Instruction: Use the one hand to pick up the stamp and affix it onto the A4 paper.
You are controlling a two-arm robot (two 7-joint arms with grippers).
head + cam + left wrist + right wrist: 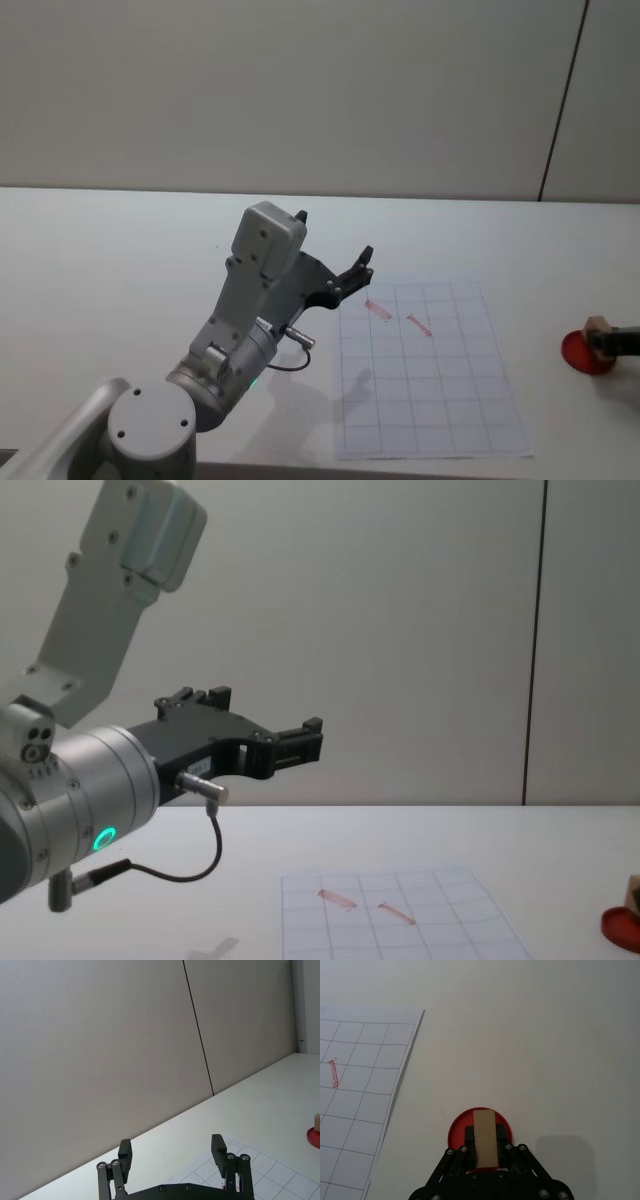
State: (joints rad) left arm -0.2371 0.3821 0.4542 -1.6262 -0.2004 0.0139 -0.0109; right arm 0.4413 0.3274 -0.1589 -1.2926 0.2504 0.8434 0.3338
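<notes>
Claw (485, 1146) low, clamping stamp (485, 1137) over pad (456, 1129)

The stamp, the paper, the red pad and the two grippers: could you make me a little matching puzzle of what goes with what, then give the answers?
Things:
1. stamp
2. A4 paper
3. red pad
4. left gripper

States:
A. lies flat on the table, gridded, with two pinkish marks on it
B. raised in the air with its fingers apart, holding nothing
C. tan wooden block held between the fingers of the right gripper
D. round disc on the table to the right of the sheet, under the block

Pairs: 1-C, 2-A, 3-D, 4-B
</notes>
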